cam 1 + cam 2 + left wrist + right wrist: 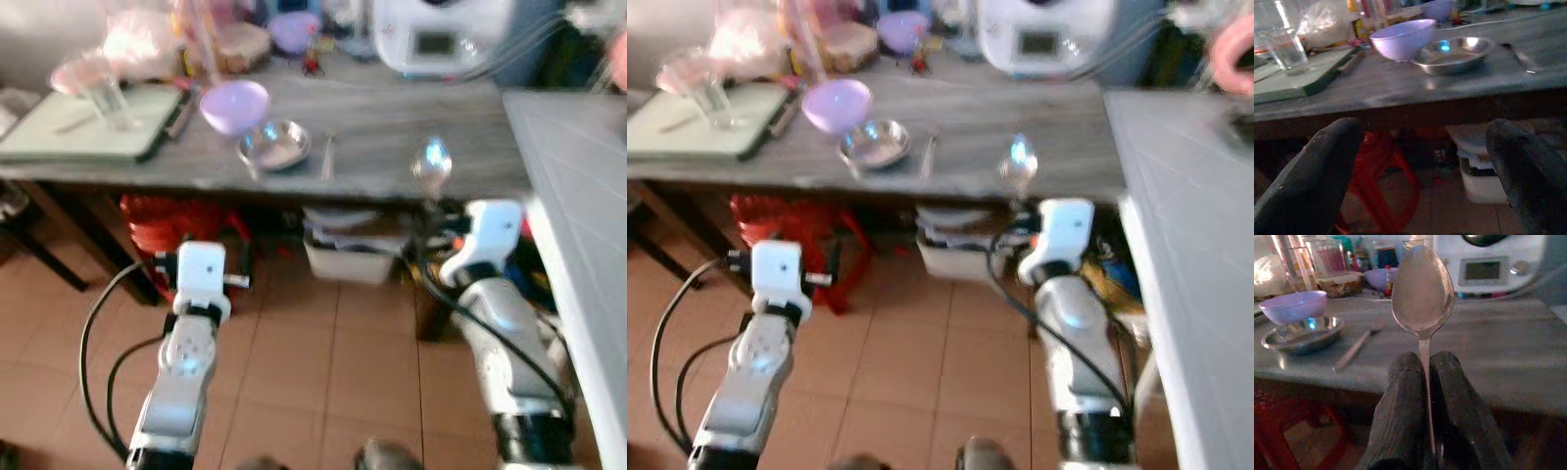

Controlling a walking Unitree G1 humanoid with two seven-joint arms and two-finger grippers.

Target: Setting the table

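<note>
A metal spoon (1422,289) stands upright with its stem pinched in my right gripper (1426,360), which is shut on it just short of the table's front edge. From the head, the spoon (432,160) shows above the right wrist. On the grey wooden table (392,117) sit a purple bowl (234,105), a shallow steel bowl (274,144) and a fork (328,154) just right of it. A clear glass (110,103) stands on a green board (59,132) at the left. My left gripper (1425,129) is open, low before the table edge, with nothing between its fingers.
A white appliance (441,34) and jars crowd the table's back. A white counter (578,196) runs along the right side. Under the table are a red stool (171,220) and a white box (348,255). The floor is tiled.
</note>
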